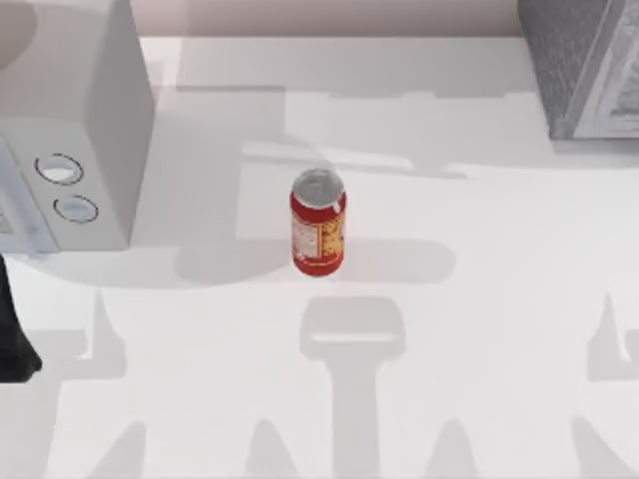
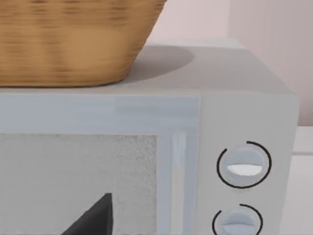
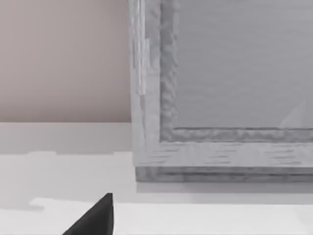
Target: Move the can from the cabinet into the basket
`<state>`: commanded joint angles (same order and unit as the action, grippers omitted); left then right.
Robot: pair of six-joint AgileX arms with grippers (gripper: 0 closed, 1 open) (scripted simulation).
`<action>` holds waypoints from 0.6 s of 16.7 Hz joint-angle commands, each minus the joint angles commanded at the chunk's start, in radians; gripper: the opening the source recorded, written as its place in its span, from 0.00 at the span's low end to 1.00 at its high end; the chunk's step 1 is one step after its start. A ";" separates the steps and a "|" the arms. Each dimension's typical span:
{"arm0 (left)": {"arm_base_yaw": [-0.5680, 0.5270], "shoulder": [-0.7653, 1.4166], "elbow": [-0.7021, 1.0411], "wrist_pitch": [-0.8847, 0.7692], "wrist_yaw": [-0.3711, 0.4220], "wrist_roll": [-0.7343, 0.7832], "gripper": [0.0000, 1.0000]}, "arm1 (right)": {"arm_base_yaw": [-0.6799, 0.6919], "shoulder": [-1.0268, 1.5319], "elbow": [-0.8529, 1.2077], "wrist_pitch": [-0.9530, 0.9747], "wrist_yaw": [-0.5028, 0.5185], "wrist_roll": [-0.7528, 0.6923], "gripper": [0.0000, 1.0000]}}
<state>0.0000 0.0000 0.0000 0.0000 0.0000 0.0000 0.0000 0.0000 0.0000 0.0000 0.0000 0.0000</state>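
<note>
The red can [image 1: 319, 224] with its yellow label and silver top stands upright on the white table, near the middle, apart from both arms. The dark grey speckled cabinet [image 1: 584, 65] sits at the back right corner; the right wrist view shows its pale front panel [image 3: 234, 68] close up, shut. A woven tan basket [image 2: 73, 41] rests on top of the pale grey box. A dark tip of my left gripper [image 2: 95, 218] points at that box's front. A dark tip of my right gripper [image 3: 95, 218] hangs low over the table before the cabinet.
The pale grey box with two round dials [image 1: 75, 150] fills the back left of the table. A dark part of my left arm [image 1: 12, 334] shows at the left edge. Open table surface [image 1: 479, 329] lies around the can.
</note>
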 joint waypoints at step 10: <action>-0.139 0.336 0.102 0.239 -0.132 0.002 1.00 | 0.000 0.000 0.000 0.000 0.000 0.000 1.00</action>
<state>-0.1395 0.3362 0.1021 0.2389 -0.1323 0.0017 0.0000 0.0000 0.0000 0.0000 0.0000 0.0000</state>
